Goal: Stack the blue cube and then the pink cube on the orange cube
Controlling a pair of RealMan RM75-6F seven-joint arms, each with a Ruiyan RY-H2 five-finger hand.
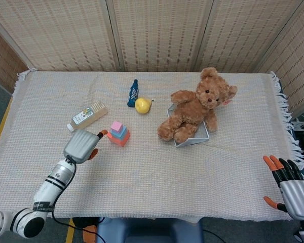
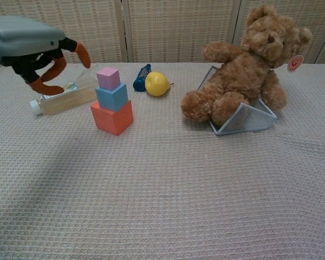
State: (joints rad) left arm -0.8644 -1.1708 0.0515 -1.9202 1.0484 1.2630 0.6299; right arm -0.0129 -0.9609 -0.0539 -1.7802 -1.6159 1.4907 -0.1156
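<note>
A: Stack status?

B: Looks done. Orange cube [image 2: 112,117] sits on the worktop [image 2: 162,189], blue cube [image 2: 112,96] on top of it, pink cube [image 2: 108,78] on top of that. Three high, standing on its own, left-centre of the cloth.

A: Straight?

B: Roughly. The blue and pink ones are turned a bit against the orange one, but each sits fully on the one below. No lean that I can see in the chest view.

A: Hands?

B: Left hand [image 2: 40,57] is off to the left of the stack, up off the cloth, fingers [image 2: 82,52] spread and curved with nothing in them. Not touching any cube; there's a clear gap to the pink one. In the head view it's on the near-left side of the stack. Right hand [image 1: 290,185] is way over at the near right corner, past the cloth edge, fingers apart, empty.

A: Anything left to do?

B: By the order asked, no: blue then pink on orange, all placed. My guess is the only thing remaining is getting the left arm clear without brushing the tower.

A: Clutter nearby?

B: Bottle [image 2: 62,97] lying on its side just left of the stack, behind the left hand's line. Yellow pear [image 2: 156,84] and a small dark blue bottle [image 2: 141,77] further back to the right. Teddy bear [image 2: 248,70] slumped on a wire tray [image 2: 244,120], well to the right. None touch the cubes.
</note>
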